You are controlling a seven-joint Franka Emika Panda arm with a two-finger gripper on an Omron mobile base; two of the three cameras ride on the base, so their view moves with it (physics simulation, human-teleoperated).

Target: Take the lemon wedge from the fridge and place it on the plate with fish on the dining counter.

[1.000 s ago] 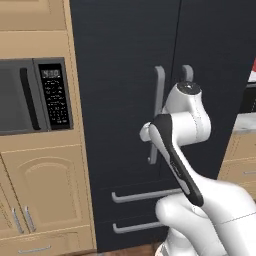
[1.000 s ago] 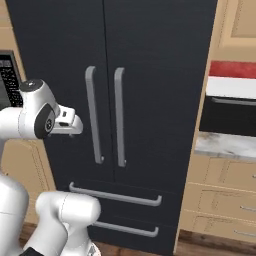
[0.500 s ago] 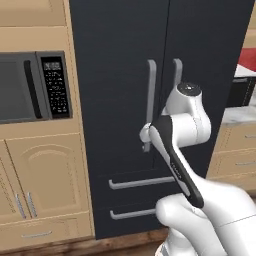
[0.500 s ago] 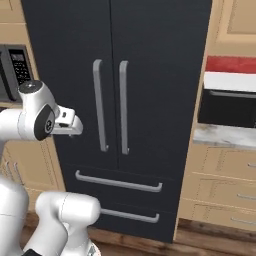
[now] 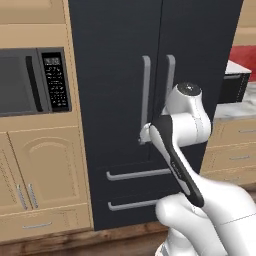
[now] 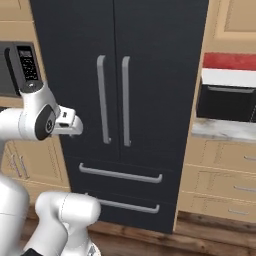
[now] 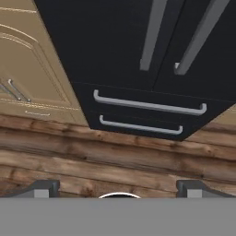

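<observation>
The fridge is being viewed closed: both upper doors are shut, and the two lower drawers are shut below them. The lemon wedge is judged to be inside, behind the doors; its shelf cannot be told. The plate with fish and the dining surface are not being observed from this position.

Handling judgement: the fridge door is expected to be stiff and heavy against its seal, so hold is best taken on one of the long grey bar handles, around its middle, where the bar is standing clear of the door. The wedge itself is judged light, soft and probably slippery, being tiny; a gentle pinch across its flat faces is being recommended, since a hard squeeze could crush it or shoot it out.

Pose: the arm is being held folded in front of the fridge, elbow high, wrist bent downward. The tool is being kept at its widest, nothing between the fingertips, which are being seen far apart in the hand view. That view is being directed down at the drawers and the wooden floor, so the tool is pointing low, well apart from the handles. A microwave is sitting in the cabinetry beside the fridge.
</observation>
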